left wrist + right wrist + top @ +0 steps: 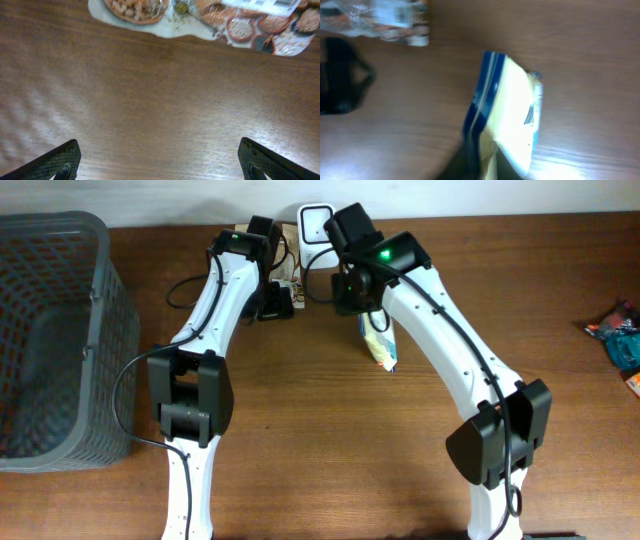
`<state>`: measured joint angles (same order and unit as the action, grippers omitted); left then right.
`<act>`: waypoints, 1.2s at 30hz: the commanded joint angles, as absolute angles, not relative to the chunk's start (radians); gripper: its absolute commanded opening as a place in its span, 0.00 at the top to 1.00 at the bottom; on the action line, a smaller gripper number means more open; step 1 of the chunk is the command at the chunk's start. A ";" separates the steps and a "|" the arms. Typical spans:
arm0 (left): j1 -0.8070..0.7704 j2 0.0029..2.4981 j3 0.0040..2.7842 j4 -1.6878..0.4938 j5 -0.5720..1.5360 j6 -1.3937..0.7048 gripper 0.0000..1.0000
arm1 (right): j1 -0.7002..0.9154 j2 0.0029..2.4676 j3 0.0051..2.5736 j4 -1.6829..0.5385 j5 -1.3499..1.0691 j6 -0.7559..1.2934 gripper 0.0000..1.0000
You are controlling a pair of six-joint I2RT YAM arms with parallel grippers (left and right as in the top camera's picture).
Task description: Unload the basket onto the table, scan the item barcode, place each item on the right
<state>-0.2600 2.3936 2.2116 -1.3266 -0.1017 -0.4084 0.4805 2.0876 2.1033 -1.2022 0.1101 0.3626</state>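
As packet (382, 348) lies just under right hand (366, 315) | grip unclear | left hand (159, 157) agape, empty

A brown wood-grain desk (330, 470) shows soft glare; a grey mesh basket (108, 310) stands left, a pale wall (500, 194) behind.

Two arms (222, 295) (440, 330), one basket (100, 330), one scanner (316, 222)

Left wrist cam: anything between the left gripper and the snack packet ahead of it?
Nothing. In the left wrist view, only bare wooden table lies between the open left gripper and the snack packet at the top edge.
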 commanded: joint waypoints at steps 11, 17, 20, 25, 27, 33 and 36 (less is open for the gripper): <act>-0.178 2.374 2.207 -1.378 0.041 -0.342 0.58 | 0.310 2.124 2.095 -1.214 -0.173 0.350 0.52; -0.267 2.375 2.138 -1.193 0.308 -0.342 1.00 | 0.234 2.174 1.906 -1.143 -0.263 0.314 0.91; -0.342 2.376 2.051 -1.090 0.312 -0.355 1.00 | 0.233 2.185 1.750 -0.996 -0.355 0.315 0.91; -0.382 2.377 1.919 -0.957 0.308 -0.396 1.00 | 0.232 2.186 1.610 -0.880 -0.247 0.334 0.93; -0.382 2.378 1.863 -0.926 0.213 -0.399 1.00 | 0.233 2.186 1.610 -0.889 -0.179 0.333 0.94; -0.327 2.299 1.949 -1.079 -0.133 -0.400 1.00 | 0.215 2.177 1.855 -1.111 -0.025 0.309 0.66; -0.292 2.239 2.032 -1.142 -0.135 -0.400 1.00 | 0.192 2.177 2.009 -1.250 -0.014 0.261 0.44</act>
